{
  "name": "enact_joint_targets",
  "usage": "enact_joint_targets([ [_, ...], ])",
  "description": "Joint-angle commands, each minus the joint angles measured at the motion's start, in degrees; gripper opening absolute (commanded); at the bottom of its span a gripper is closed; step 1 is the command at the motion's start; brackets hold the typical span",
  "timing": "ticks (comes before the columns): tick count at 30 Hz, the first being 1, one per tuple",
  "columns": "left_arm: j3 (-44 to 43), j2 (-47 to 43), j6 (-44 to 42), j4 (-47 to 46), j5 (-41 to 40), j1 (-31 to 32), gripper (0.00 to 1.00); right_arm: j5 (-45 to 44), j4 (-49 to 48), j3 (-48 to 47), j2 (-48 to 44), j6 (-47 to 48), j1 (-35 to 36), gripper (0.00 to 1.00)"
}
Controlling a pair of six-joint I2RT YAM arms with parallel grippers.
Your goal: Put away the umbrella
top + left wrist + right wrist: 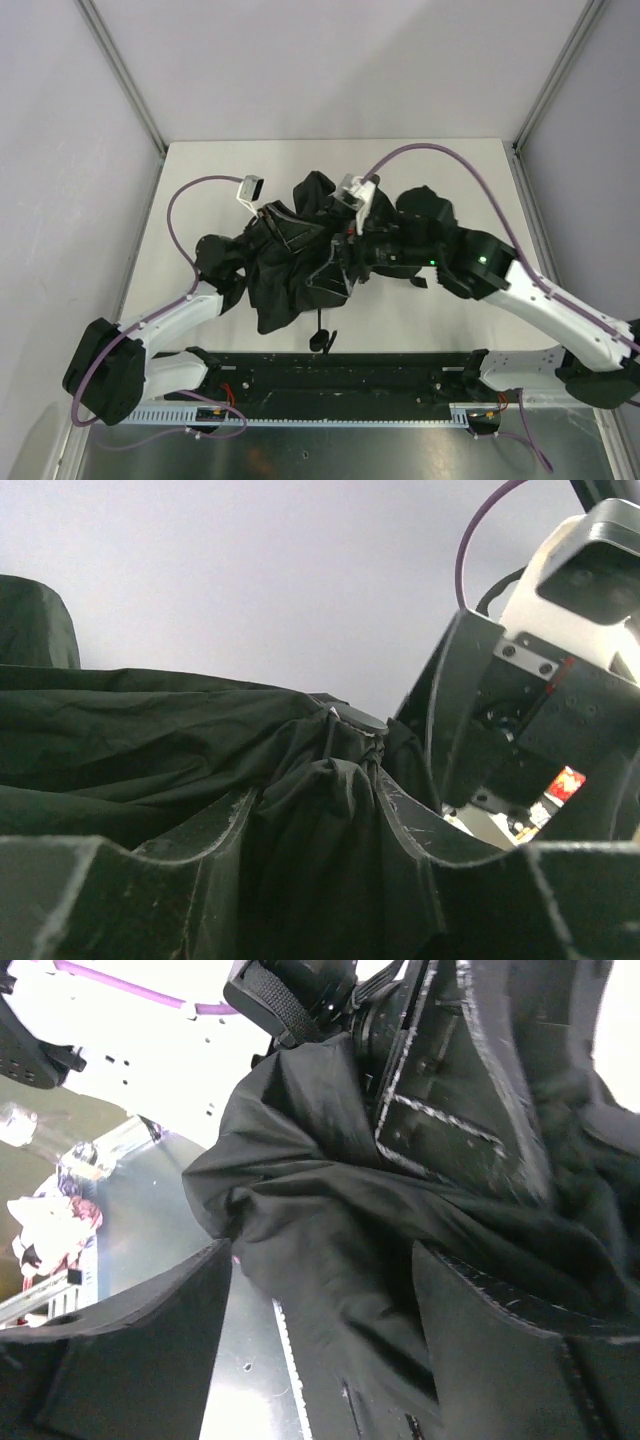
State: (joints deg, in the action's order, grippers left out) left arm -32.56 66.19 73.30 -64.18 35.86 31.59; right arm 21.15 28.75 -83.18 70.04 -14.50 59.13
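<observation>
Your left gripper (pixel 318 810) is closed on a thick fold of the umbrella (pixel 290 265). In its wrist view the black fabric fills the whole gap between the fingers (pixel 170 870). Seen from above, this gripper goes into the canopy from the left. The umbrella hangs as a crumpled black bundle above the white table (pixel 430 165), and a small black piece sticks out at its 6 o'clock. Your right gripper (pixel 322 1290) meets the bundle at about 2 o'clock, with its jaws wide apart. The fabric leans on one finger, and a strip of table shows beside the other. Pale grey walls (pixel 330 60) and metal posts (pixel 122 80) stand around the table. A black rail (pixel 340 372) runs along the near edge.
</observation>
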Motion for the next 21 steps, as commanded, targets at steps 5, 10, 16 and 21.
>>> enact_joint_targets([
  [5,-1.5,-0.8,3.0,-7.6,3.4,-2.1,0.00,-11.7,7.0,-0.6,-12.8,0.3,-1.8,0.87],
  [10,-1.6,-2.2,3.9,-7.8,3.8,-2.9,0.00,-13.0,8.4,6.8,-19.1,0.4,-9.1,0.90],
  [16,-2.0,-2.6,5.4,-8.7,4.1,-3.1,0.00,0.4,7.3,14.3,-21.8,-1.0,-22.2,0.75],
  [21,-2.3,-3.0,6.9,-10.5,4.5,-3.1,0.00,10.8,-2.1,23.1,-22.9,-0.6,-26.3,0.65],
])
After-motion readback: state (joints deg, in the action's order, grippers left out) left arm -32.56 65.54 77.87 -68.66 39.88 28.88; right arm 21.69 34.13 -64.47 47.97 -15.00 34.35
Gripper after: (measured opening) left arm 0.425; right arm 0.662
